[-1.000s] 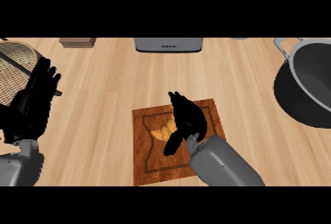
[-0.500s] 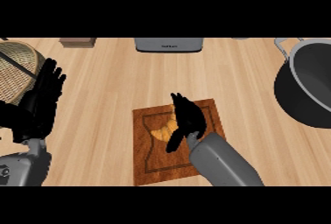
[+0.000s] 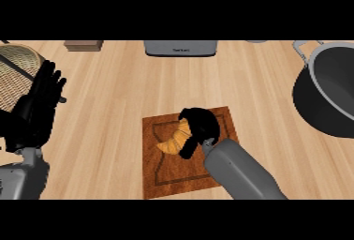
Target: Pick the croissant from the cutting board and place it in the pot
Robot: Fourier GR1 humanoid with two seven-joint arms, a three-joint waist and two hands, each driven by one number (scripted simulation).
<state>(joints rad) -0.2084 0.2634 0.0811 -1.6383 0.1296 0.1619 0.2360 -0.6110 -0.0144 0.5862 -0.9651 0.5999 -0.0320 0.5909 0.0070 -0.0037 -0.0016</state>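
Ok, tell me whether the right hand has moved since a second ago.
Yes. The right hand has curled down over the croissant on the cutting board; earlier its fingers pointed straight toward the board's far edge.

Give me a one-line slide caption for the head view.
Right hand curls over croissant on cutting board; pot waits right.

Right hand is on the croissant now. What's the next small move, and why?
Probably lift straight up a little. The right hand has its fingers curled over the golden-brown croissant, which lies on the dark wooden cutting board. The big dark grey metal pot sits off to the right, so the pastry should clear the board before any sideways carry.
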